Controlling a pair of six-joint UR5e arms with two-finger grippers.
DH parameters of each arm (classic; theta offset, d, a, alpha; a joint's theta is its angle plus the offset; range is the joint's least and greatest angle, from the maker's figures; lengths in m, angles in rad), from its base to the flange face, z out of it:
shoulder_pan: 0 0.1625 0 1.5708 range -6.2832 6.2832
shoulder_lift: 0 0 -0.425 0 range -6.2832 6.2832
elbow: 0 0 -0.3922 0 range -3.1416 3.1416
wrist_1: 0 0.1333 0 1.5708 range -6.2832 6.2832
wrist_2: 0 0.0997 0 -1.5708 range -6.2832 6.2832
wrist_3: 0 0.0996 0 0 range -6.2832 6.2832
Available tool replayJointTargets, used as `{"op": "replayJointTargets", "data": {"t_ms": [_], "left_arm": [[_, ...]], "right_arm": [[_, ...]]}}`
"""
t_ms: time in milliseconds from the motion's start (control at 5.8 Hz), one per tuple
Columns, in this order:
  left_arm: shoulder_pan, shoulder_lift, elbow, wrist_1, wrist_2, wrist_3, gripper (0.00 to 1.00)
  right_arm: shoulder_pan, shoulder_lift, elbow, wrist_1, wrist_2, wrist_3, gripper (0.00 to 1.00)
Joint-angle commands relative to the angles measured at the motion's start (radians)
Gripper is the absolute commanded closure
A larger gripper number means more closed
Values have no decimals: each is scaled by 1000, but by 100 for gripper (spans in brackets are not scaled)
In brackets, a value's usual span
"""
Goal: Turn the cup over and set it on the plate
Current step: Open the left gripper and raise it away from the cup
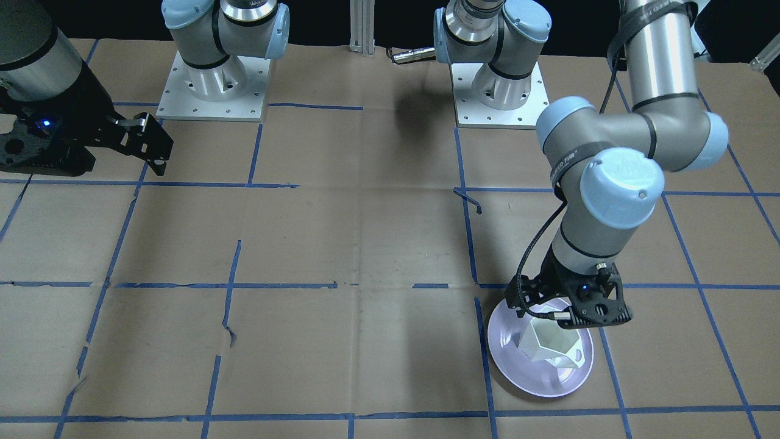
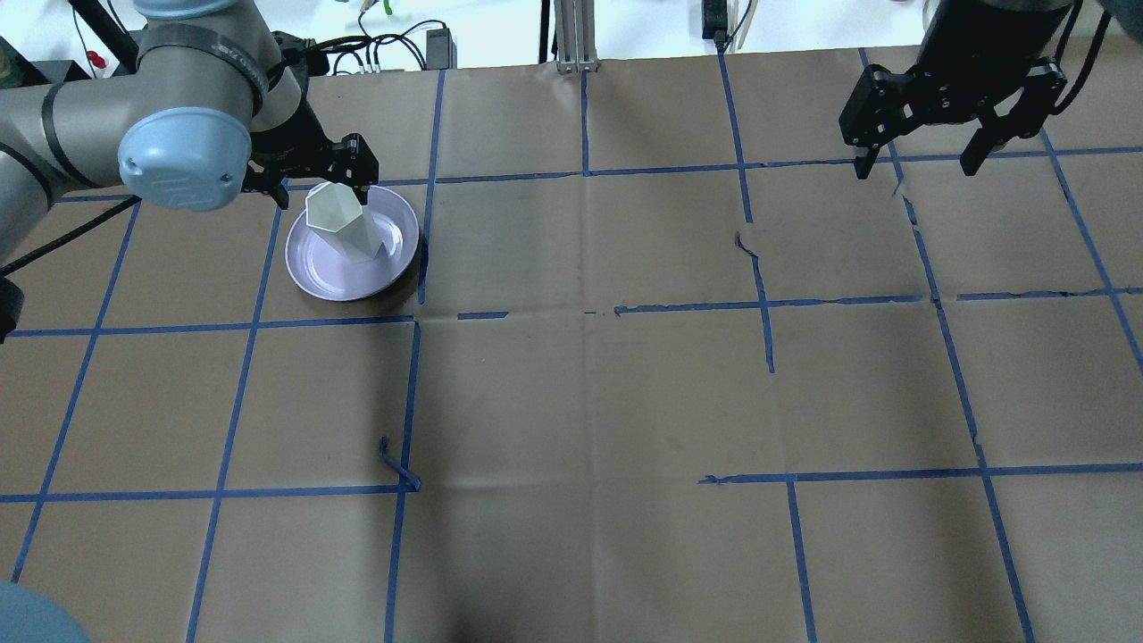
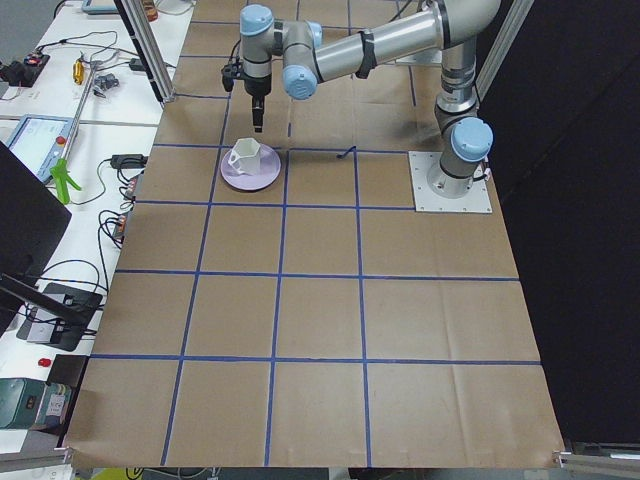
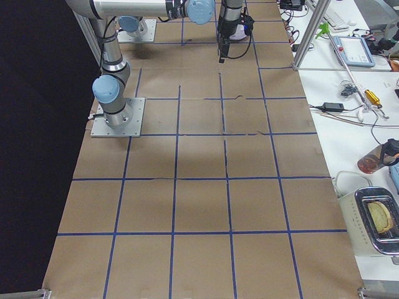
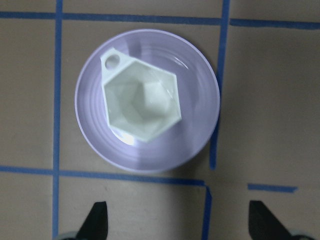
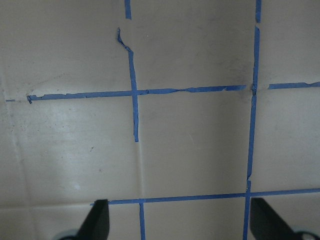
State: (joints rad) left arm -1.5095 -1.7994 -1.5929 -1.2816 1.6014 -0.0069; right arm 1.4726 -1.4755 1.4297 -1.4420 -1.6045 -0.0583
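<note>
My left wrist camera looks straight down into the cup (image 5: 141, 102). It shows the six-sided mouth facing up and the handle pointing out toward the plate (image 5: 195, 135) rim, which the overhead view hides behind the cup's body. The overhead and left side views show what the wrist view cannot: the cup stands upright on the plate with its long axis vertical, wide end on top.

The cup sits a little off the plate's centre, toward the handle side. My left gripper (image 5: 180, 222) hangs above the plate with its fingers spread wide, holding nothing and touching neither cup nor plate.

My right gripper (image 2: 918, 165) is well apart from the plate, on the far side of the table. It is also spread wide and empty, and its wrist camera shows only brown paper (image 6: 190, 150) and blue tape (image 6: 134, 110).
</note>
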Motion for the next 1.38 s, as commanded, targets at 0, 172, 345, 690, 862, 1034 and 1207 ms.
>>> {"op": "replayJointTargets", "data": {"t_ms": [0,172,345,690,862,1034,1207], "left_arm": [[-20,112,68,-207,-139,-74,0],[-99,117,95,-241,-82,-118,0],[-144,129,99,-263,-22,-149,1],[-141,149,82,-271,14,-148,1],[-130,153,80,-271,14,-147,1],[-101,164,79,-272,9,-139,1],[-81,175,73,-272,2,-121,1]], "right_arm": [[0,0,0,0,0,0,0],[0,0,0,0,0,0,0],[0,0,0,0,0,0,0],[0,0,0,0,0,0,0],[0,0,0,0,0,0,0],[0,0,0,0,0,0,0],[0,0,0,0,0,0,0]]}}
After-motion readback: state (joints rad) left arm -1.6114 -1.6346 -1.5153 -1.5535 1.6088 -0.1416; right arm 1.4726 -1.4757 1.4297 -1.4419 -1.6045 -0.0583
